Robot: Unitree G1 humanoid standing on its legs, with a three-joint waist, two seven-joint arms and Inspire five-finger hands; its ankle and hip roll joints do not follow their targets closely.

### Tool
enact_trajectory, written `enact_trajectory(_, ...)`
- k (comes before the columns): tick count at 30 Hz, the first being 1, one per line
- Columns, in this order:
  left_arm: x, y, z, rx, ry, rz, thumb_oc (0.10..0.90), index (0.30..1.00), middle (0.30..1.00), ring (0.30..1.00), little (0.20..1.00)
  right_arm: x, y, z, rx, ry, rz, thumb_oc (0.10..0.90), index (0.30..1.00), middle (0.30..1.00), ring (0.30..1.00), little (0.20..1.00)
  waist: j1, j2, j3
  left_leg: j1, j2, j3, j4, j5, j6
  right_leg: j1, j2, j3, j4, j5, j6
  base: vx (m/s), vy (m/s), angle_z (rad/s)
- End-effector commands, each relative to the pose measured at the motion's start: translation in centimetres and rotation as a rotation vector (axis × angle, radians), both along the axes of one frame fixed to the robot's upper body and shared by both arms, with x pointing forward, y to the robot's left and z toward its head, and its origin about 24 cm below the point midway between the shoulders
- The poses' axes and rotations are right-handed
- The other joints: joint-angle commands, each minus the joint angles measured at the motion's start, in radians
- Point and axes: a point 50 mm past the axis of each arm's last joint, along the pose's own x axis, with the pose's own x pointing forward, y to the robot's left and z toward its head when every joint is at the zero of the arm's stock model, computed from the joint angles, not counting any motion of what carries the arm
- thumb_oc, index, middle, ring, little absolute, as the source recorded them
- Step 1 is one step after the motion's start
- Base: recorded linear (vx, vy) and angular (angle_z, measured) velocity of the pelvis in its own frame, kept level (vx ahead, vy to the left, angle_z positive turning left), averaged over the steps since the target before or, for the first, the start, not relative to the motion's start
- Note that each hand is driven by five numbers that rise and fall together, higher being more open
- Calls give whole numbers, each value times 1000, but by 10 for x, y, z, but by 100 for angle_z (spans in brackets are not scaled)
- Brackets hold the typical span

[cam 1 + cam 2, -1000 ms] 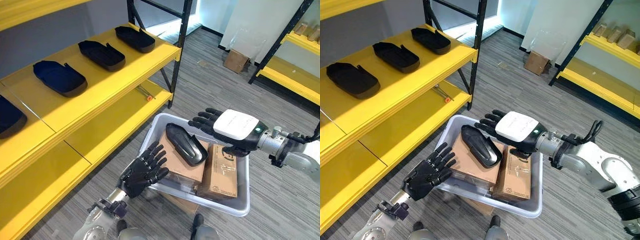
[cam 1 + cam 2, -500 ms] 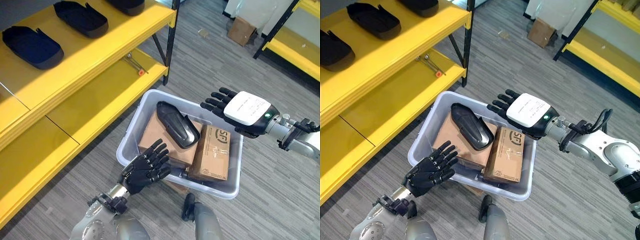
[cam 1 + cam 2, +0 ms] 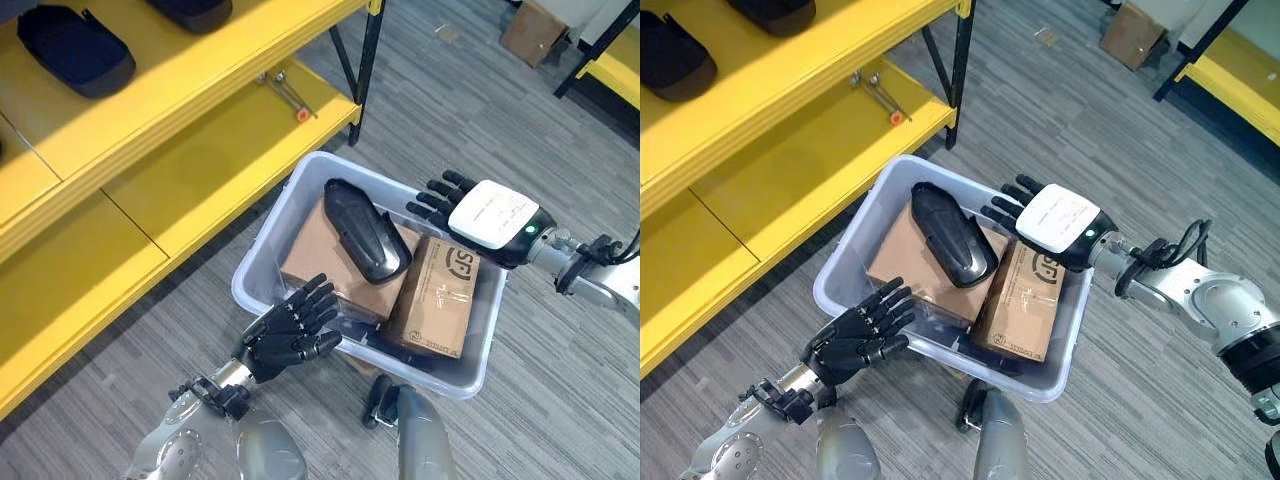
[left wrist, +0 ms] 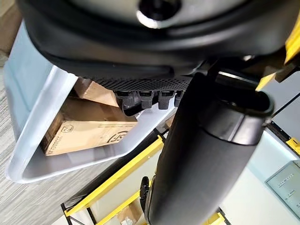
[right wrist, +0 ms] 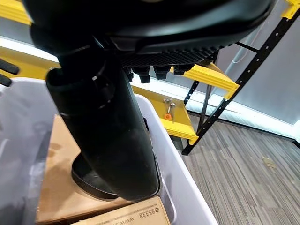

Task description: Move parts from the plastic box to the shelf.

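A clear plastic box [image 3: 262,252] stands on the floor beside the yellow shelf [image 3: 190,70]. Inside it a black shell-shaped part [image 3: 366,229] lies on top of a brown carton [image 3: 322,262], with a second carton [image 3: 437,310] beside it. My left hand [image 3: 288,328] hovers open at the box's near rim, fingers spread. Over the far right corner of the box, just right of the black part, my right hand [image 3: 478,211] is held open with straight fingers. Another black part [image 3: 75,48] rests on the upper shelf board. Neither hand touches anything.
A small tool with an orange tip [image 3: 287,97] lies on the lower shelf board. A black upright post [image 3: 362,58] of the shelf stands near the box. A second yellow rack [image 3: 608,70] and a cardboard box [image 3: 532,30] are at the far right.
The camera has tilted down, so the whole picture has shifted. My right hand stays over the box's far right corner. The left hand stays at the near rim.
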Motion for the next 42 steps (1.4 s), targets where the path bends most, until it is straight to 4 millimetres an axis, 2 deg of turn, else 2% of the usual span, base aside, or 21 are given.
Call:
enact_trajectory(1, 8, -17, 46, -75, -220, -115, 900, 1000, 1000, 1000, 1000, 16, 13, 58, 214, -230, 9, 900, 1000, 1000, 1000, 1000, 18, -11, -2, -3, 42, -17, 99, -16, -46, 71, 18, -17, -55, 48, 30, -31, -8, 3)
enact_trajectory(9, 13, -24, 51, -77, -234, -132, 900, 1000, 1000, 1000, 1000, 38, 13, 59, 293, -224, -102, 900, 1000, 1000, 1000, 1000, 45, 20, 32, -49, 29, -40, 115, -13, -45, 51, -3, -26, -37, 46, 30, -39, 1, 5)
enact_trajectory(13, 15, -28, 54, -78, -243, -143, 900, 1000, 1000, 1000, 1000, 53, 15, 59, 266, -208, -150, 900, 1000, 1000, 1000, 1000, 64, 40, 52, -78, 20, -52, 122, -13, -43, 30, -22, -31, -22, 45, 31, -56, 23, 3)
enact_trajectory(21, 15, -34, 56, -97, -255, -142, 900, 1000, 1000, 1000, 1000, 64, 29, 60, 322, -215, -149, 900, 1000, 1000, 1000, 1000, 82, 72, 74, -105, -5, -56, 117, -19, -39, 7, -60, -31, -16, 55, 43, -40, 52, 10)
enact_trajectory(24, 16, -35, 57, -106, -260, -138, 900, 1000, 1000, 1000, 1000, 65, 32, 56, 291, -281, -103, 900, 1000, 1000, 1000, 1000, 82, 90, 83, -106, -18, -53, 111, -29, -35, -3, -78, -22, -16, 60, 50, -44, 91, 12)
enact_trajectory(33, 16, -35, 57, -108, -260, -136, 900, 1000, 1000, 1000, 1000, 65, 34, 57, 292, -282, -92, 900, 1000, 1000, 1000, 1000, 82, 92, 83, -109, -20, -53, 112, -29, -35, -6, -82, -21, -14, 60, 51, -6, 28, 3)
enact_trajectory(34, 12, -37, 54, -136, -264, -143, 900, 1000, 1000, 1000, 1000, 69, 31, 41, 230, -289, -142, 900, 1000, 1000, 1000, 1000, 85, 123, 82, -103, -37, -43, 110, -32, -34, -10, -120, -14, -12, 66, 62, -33, 212, -1)
enact_trajectory(38, 14, -37, 55, -141, -265, -141, 900, 1000, 1000, 1000, 1000, 76, 19, 28, 160, -177, -290, 900, 1000, 1000, 1000, 1000, 85, 125, 81, -100, -41, -36, 102, -29, -37, -15, -129, -11, -17, 70, 66, -17, 72, 5)
enact_trajectory(40, 14, -38, 56, -139, -267, -145, 900, 1000, 1000, 1000, 1000, 78, 11, 17, 176, -104, -376, 900, 1000, 1000, 1000, 1000, 87, 124, 80, -100, -42, -34, 99, -29, -38, -16, -131, -11, -20, 70, 65, 24, -2, 1)
enact_trajectory(41, 14, -39, 56, -137, -265, -149, 900, 1000, 1000, 1000, 1000, 79, 7, 10, 214, -55, -399, 900, 1000, 1000, 1000, 1000, 85, 119, 83, -89, -48, -37, 100, -44, -47, -10, -139, -4, -11, 53, 78, 0, 0, 0)
enact_trajectory(42, 15, -39, 57, -137, -268, -152, 900, 1000, 1000, 1000, 1000, 80, 7, 9, 228, -43, -409, 900, 1000, 1000, 1000, 1000, 90, 122, 83, -99, -43, -32, 95, -27, -38, -17, -134, -12, -21, 72, 66, -15, -13, 6)
